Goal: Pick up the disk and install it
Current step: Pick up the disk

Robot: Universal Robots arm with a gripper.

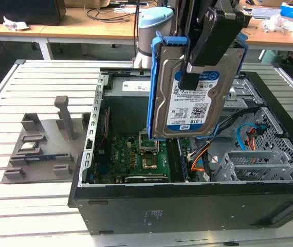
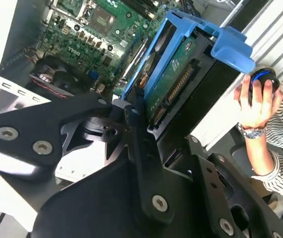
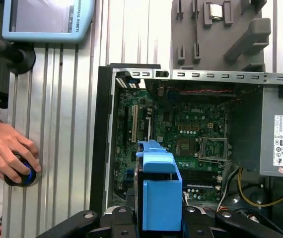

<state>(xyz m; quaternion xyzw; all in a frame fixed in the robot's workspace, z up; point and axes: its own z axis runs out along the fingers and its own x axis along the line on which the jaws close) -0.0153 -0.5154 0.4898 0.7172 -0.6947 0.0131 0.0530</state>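
Observation:
The disk (image 1: 187,110), a silver-grey drive with a white-and-blue label and a blue bracket (image 1: 154,87) around its edges, hangs upright above the open computer case (image 1: 187,206). My gripper (image 1: 190,77) is shut on it, one black finger crossing the label and the other behind the drive. In the second wrist view the disk (image 2: 174,82) sits edge-on between the black fingers (image 2: 136,124), its green circuit board showing. In the first wrist view the blue bracket (image 3: 161,198) is over the motherboard (image 3: 181,129).
The case holds a motherboard (image 1: 131,154), a metal drive cage (image 1: 254,164), orange and blue cables (image 1: 200,154) and a power-supply box (image 3: 280,139). A grey parts fixture (image 1: 43,139) lies at the exterior view's left. A person's hand (image 3: 7,148) rests on a round controller beside the case.

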